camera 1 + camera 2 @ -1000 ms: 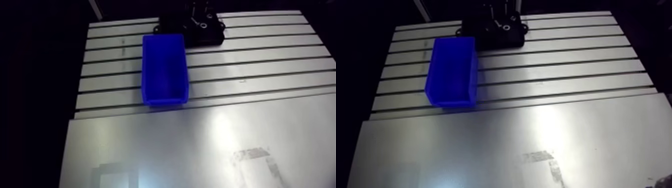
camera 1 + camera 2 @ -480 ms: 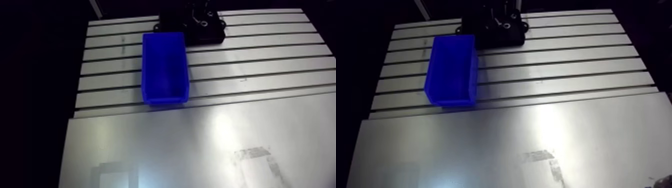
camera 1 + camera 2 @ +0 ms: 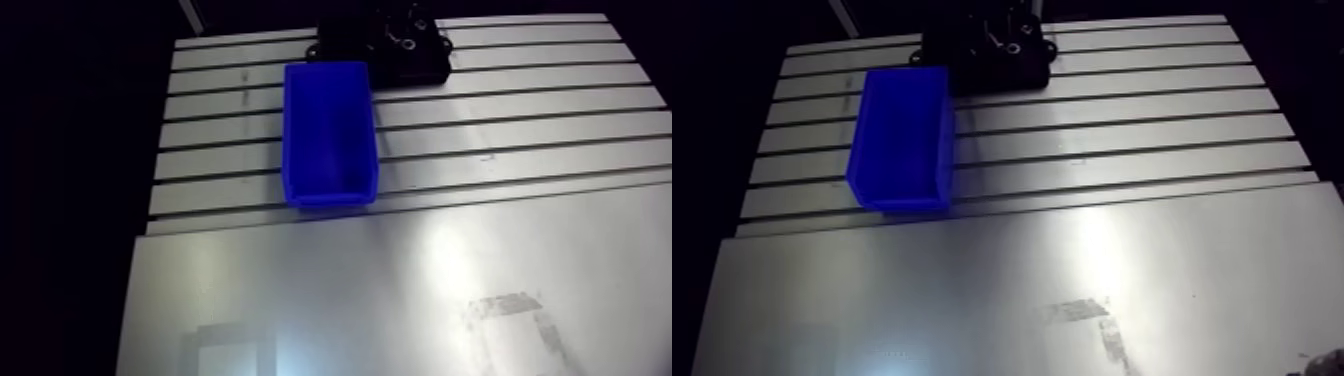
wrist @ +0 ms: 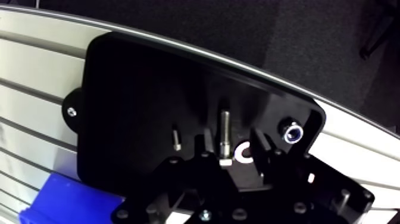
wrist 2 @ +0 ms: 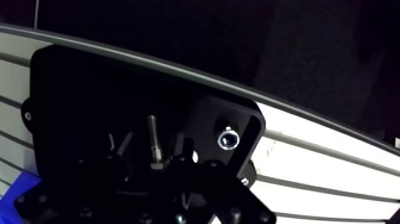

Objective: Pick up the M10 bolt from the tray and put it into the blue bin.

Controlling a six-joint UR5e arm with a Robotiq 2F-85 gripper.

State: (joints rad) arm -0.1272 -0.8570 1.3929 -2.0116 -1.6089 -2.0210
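In the wrist view a long silver M10 bolt [image 4: 225,132] lies on the black tray [image 4: 137,89], its head towards the gripper. My gripper [image 4: 230,137] hangs over the tray, open, with one dark finger [image 4: 203,146] on each side of the bolt and a gap showing on both sides. The blue bin [image 3: 328,135] stands on the slotted table, just beside the tray [image 3: 395,62] at the table's far edge. One corner of the bin [image 4: 53,199] shows in the wrist view. In the arm view the gripper is a dark mass over the tray.
On the tray there is also a short thin screw [image 4: 177,139] beside the bolt, a flat washer [image 4: 243,154] by the other finger, and a shiny nut [image 4: 291,132] near the tray's corner. A smooth metal sheet [image 3: 400,290] covers the table's near half.
The arm view has shifted a little, so the camera moved slightly. The bin and tray keep their places on the table.
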